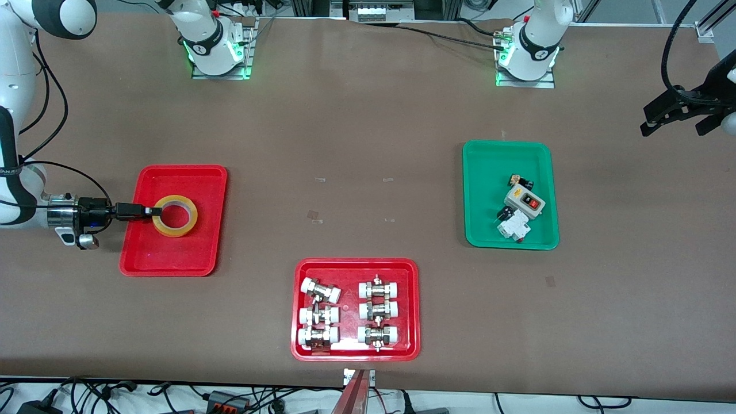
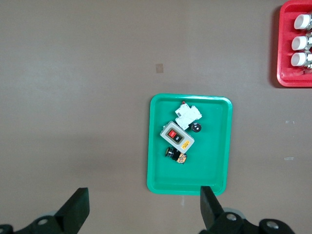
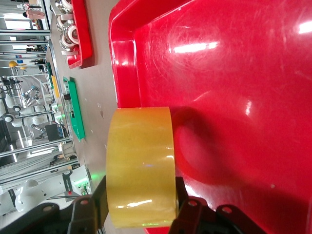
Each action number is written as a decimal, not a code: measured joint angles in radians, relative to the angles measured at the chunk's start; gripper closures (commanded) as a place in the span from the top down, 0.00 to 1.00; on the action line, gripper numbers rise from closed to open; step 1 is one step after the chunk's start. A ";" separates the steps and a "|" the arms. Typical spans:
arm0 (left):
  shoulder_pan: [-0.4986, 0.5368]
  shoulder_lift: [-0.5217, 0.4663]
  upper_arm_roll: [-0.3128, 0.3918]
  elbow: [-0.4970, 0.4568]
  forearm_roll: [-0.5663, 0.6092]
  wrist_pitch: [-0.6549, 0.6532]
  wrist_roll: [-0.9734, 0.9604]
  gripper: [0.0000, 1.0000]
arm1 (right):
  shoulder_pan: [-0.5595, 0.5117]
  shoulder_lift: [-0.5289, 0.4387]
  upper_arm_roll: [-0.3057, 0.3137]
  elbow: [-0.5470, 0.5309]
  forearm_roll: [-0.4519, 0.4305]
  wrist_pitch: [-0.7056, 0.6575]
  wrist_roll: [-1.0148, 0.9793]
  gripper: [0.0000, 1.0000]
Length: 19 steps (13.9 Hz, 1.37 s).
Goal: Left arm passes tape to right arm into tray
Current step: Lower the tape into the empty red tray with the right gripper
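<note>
Tape (image 1: 175,215) lies flat, hole upward, inside the plain red tray (image 1: 172,259) at the right arm's end of the table. The right gripper (image 1: 154,211) reaches in slanting downward from the tray's outer edge, its fingers pinched on the roll's wall at the side closest to that arm. In the right wrist view the yellow band (image 3: 141,165) sits between the two black fingers, its lower edge low over the glossy red floor, touching or just above; which one cannot be told. From the hand, the roll extends straight outward toward the tray's middle, so the release seems to call only for the fingers to part and the arm to draw back the way it points.

Left gripper (image 1: 681,112) hangs well apart, over bare table at the left arm's end, jaws spread wide and empty; that arm waits. Below it lies the green tray (image 2: 222,146) holding small electrical parts. A second red tray (image 1: 356,267) with white-capped fittings sits nearest the front camera.
</note>
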 measured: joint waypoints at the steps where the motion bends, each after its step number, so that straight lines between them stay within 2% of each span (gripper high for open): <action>1: 0.001 0.000 0.000 0.000 0.000 0.000 0.000 1.00 | 0.000 0.003 0.000 0.000 0.002 0.000 0.000 1.00; 4: 0.005 0.001 0.003 0.000 0.000 -0.001 0.000 1.00 | 0.005 0.010 0.009 0.011 -0.004 0.030 -0.010 1.00; 13: 0.009 0.025 0.008 0.000 0.000 -0.007 0.067 1.00 | 0.097 -0.001 0.018 0.075 -0.225 0.183 -0.013 1.00; 19: 0.009 0.025 0.008 0.000 0.000 -0.007 0.077 1.00 | 0.157 -0.046 0.018 0.077 -0.254 0.211 -0.012 1.00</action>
